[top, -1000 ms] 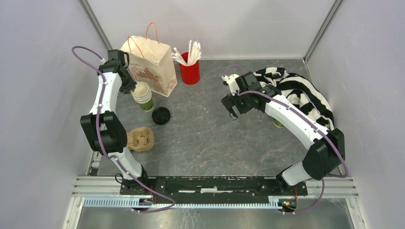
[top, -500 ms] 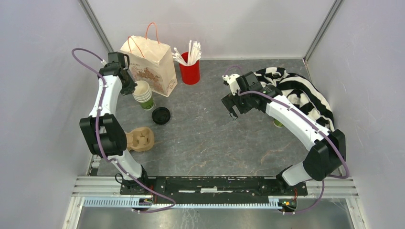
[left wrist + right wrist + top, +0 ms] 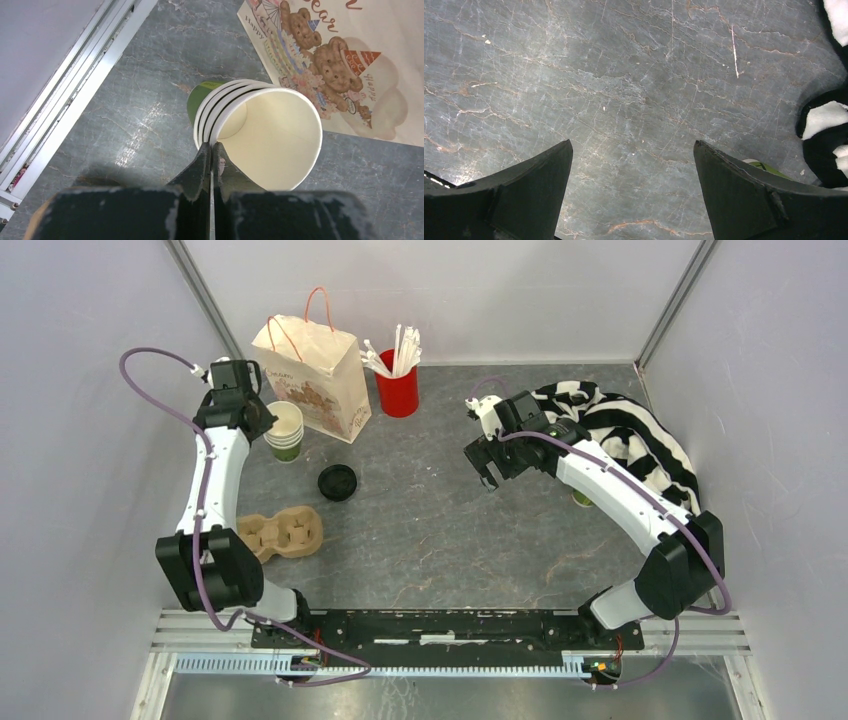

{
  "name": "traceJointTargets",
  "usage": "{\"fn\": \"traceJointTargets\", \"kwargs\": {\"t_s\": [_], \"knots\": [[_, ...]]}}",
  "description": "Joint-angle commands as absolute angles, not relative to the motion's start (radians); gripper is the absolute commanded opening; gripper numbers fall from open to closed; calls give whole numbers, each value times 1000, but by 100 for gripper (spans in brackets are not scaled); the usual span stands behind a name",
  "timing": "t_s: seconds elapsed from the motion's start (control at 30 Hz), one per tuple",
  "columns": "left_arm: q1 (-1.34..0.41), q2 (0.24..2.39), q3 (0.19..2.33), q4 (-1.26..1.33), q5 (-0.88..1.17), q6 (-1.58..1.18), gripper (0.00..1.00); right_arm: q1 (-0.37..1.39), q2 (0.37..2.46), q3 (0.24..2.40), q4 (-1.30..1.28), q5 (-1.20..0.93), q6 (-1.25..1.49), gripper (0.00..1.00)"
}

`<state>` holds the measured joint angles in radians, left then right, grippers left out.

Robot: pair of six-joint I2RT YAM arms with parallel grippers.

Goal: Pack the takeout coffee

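Got L pincer clamped tight on near rim of cup stack at far left of bench. Fingers pressed together w/ only cup wall between, one inside the mouth, other outside, as far as visible. Can't tell how many nested rims sit in the pinch, nor if stack's base touches bench. Lidless green cups, cream insides. Sits just left of paper bag w/ red handles & teddy-bear print.

Got R pincer spread wide, gripping nothing, hovering over bare bench right of centre, fingers pointing down.

Re takeout coffee: see black cup lid lying alone left of centre, nearer than stack & bag. No cup under it. Apart from both pincers, untouched.

See green cup on right, mostly hidden under R arm, just beside near edge of striped cloth. Only a sliver of green on show, lid not visible. Shows again in R wrist view as green sliver behind pincer's right-hand finger.

Elsewhere: cardboard cup carrier lying flat at near left, just right of L arm. Red cup of white sticks at far edge, just right of bag. Black/white cloth heaped at far right.
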<state>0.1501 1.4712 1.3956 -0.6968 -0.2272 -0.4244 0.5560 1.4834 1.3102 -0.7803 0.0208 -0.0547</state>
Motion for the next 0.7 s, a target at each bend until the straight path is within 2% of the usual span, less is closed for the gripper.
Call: {"fn": "traceJointTargets", "kwargs": {"t_s": [0.0,0.13,0.2,0.3,0.4,0.53,0.67], "knots": [[161,1427,1374,-608,-199,-511,2,554,1450,1303,-752,10,-71,98],[172,1370,1240,-465,-210,-555,2,555,1443,1296,-751,17,-74,98],[200,1381,1258,-492,-127,-608,2,555,1447,1298,-752,11,-74,98],[175,1317,1222,-400,-151,-642,2,554,1431,1284,-750,39,-75,98],[244,1375,1235,-440,-56,-670,2,556,1443,1292,-751,14,-72,98],[253,1301,1169,-339,-45,-745,2,555,1434,1290,-752,37,-77,98],[271,1354,1215,-407,33,-759,2,555,1442,1293,-753,22,-76,98]]}}
